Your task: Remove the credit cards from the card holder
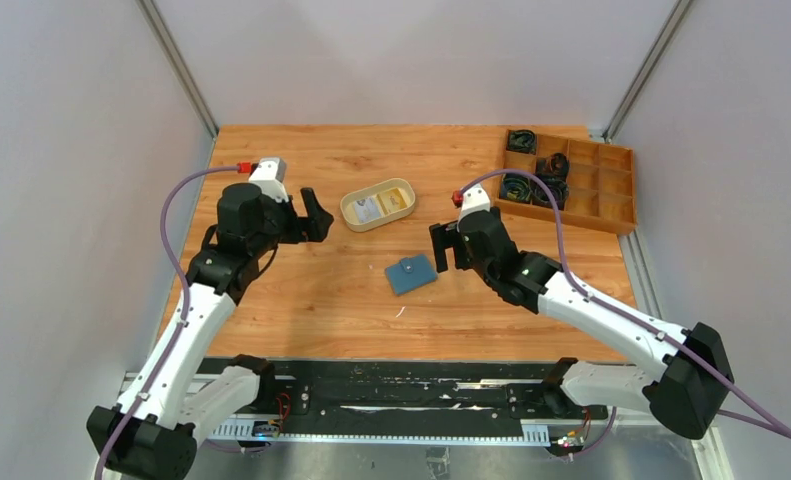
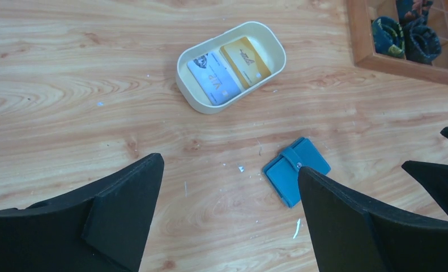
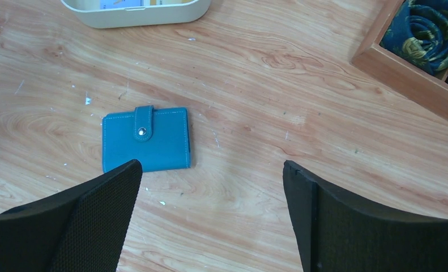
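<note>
The blue card holder [image 1: 411, 273] lies shut on the table, its tab snapped; it also shows in the left wrist view [image 2: 294, 171] and the right wrist view [image 3: 145, 139]. Two credit cards, a pale one [image 2: 213, 78] and a yellow one [image 2: 246, 60], lie side by side in the cream oval tray [image 2: 186, 55]. In the top view the tray [image 1: 355, 198] sits behind the holder. My left gripper [image 1: 316, 216] is open and empty, left of the tray. My right gripper [image 1: 440, 245] is open and empty, just right of the holder.
A wooden compartment box [image 1: 623, 185] with dark coiled items stands at the back right; its corner shows in the left wrist view [image 2: 358, 39] and the right wrist view [image 3: 402, 76]. Small white specks dot the table.
</note>
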